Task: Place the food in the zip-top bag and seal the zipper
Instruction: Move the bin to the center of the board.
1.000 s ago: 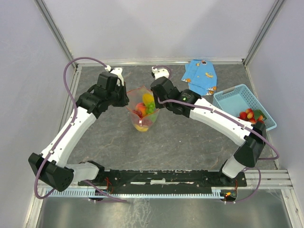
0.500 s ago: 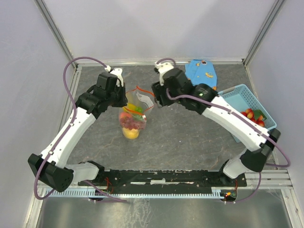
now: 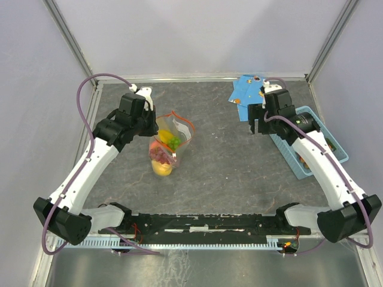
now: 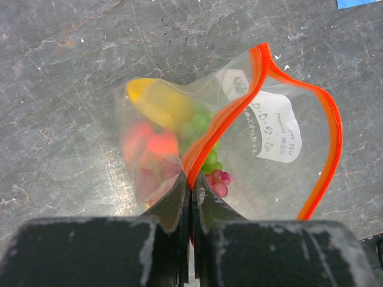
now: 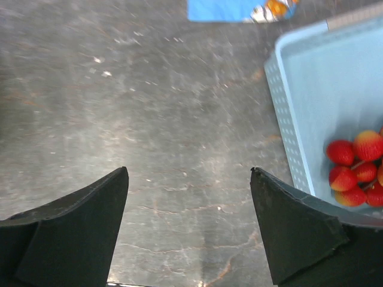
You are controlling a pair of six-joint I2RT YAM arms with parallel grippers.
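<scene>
One hand, my left hand (image 4: 191,190), is pinched tight on the zipper (image 4: 221,119) of the zip-top bag (image 4: 275,179). The bag is left of the surface's (image 3: 227,173) middle, mouth gaping, with the lemon (image 4: 158,101), peach (image 4: 158,143) and grapes (image 4: 200,122) inside. My right hand (image 5: 188,171) is spread wide and holds nothing, over bare surface beside the basket (image 5: 335,84) of strawberries (image 5: 356,167) near the right edge.

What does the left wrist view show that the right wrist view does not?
Only the left wrist view: the zip-top bag holding food, the left jaws shut on its zipper. Only the right wrist view: the light-blue basket with strawberries, beside the open right jaws. Both: the grey table and an edge of the blue cloth.
</scene>
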